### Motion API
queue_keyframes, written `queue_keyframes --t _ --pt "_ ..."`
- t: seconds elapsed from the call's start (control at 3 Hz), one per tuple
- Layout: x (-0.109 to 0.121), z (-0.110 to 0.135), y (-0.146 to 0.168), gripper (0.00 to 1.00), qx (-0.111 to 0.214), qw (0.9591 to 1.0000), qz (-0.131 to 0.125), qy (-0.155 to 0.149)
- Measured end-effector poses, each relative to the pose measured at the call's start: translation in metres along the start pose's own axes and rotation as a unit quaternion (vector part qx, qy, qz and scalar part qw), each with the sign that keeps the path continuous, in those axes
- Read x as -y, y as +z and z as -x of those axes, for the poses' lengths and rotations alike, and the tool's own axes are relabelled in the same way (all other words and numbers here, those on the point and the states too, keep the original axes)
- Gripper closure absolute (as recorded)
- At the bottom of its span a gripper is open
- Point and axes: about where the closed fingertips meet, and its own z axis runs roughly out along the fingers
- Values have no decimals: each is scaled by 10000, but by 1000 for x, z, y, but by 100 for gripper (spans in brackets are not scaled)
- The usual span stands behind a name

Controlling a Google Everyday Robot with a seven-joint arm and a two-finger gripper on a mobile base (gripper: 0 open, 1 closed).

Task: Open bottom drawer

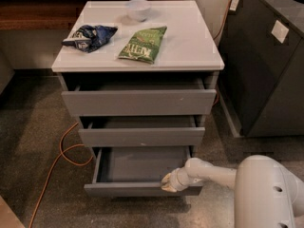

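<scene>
The bottom drawer (137, 190) is the lowest of 3 gray fronts in the cabinet and stands pulled well out. Its front sits forward of the other 2, and its shallow gray tray is open to view from above. The tray looks bare.

The arm (209, 172) is pale and rounded. It reaches in low from the robot's white body (266, 194) at the lower right and runs leftward, nearly level, just above the floor (33, 127). A wrist collar narrows it to the tool (167, 183). The tool lies at the top edge of the bottom drawer's front, near the right end, touching it or right against it. Whether the tool is spread, pressed together or pinching the front edge, I cannot tell.

Above, the middle drawer (141, 137) is slightly out, showing a strip of its inside. The top drawer (137, 102), the tallest, is also out a little.

On the white counter (190, 42) rest a white bowl (138, 9) at the back, a crumpled blue bag (90, 36) to the left and a green bag (143, 44) lying flat near the middle, the 2 bags apart from each other.

An orange cable (59, 160) loops over the floor left of the cabinet. A dark unit (266, 70) stands to the right.
</scene>
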Motion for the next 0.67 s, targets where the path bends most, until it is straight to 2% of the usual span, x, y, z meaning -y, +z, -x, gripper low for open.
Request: queue_keyframes --t 0.33,0.67 --pt "-2 2 -1 12 6 10000 39 45" --pt "-14 14 -6 0 38 9992 259 296"
